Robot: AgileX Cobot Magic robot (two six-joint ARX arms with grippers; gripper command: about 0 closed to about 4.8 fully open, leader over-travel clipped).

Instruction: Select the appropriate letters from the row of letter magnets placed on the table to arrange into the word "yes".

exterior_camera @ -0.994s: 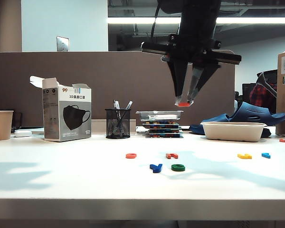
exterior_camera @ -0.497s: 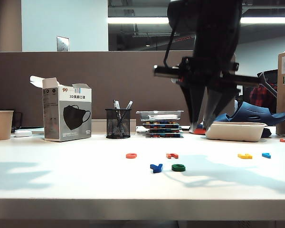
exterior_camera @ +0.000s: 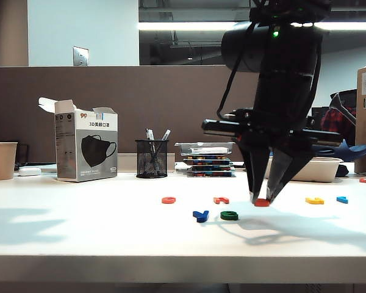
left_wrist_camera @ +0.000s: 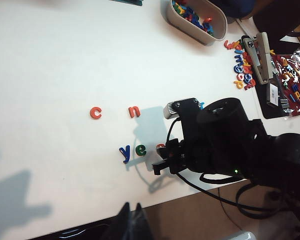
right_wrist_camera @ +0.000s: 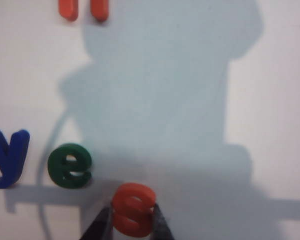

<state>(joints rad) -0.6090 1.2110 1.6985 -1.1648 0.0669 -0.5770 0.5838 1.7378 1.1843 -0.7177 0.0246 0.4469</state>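
Observation:
My right gripper (exterior_camera: 261,201) (right_wrist_camera: 132,225) is shut on an orange-red s (exterior_camera: 262,202) (right_wrist_camera: 134,209), held low over the table (exterior_camera: 110,232). The s hangs just right of a green e (exterior_camera: 229,215) (right_wrist_camera: 70,166), and a dark blue y (exterior_camera: 200,215) (right_wrist_camera: 9,158) lies left of the e. Behind them in the row lie an orange c (exterior_camera: 168,200), an orange n (exterior_camera: 221,200), a yellow letter (exterior_camera: 314,200) and a light blue one (exterior_camera: 341,199). My left gripper (left_wrist_camera: 131,212) is shut and empty, high over the table's front edge and out of the exterior view.
At the back stand a paper cup (exterior_camera: 1,160), a mask box (exterior_camera: 85,149), a mesh pen holder (exterior_camera: 151,159) and stacked trays (exterior_camera: 207,160). A white bowl of letters (left_wrist_camera: 210,40) and a heap of loose letters (left_wrist_camera: 242,70) sit at the right.
My right gripper came down and forward from high above the table to just right of the green e, carrying the orange-red s. The left arm stayed still.

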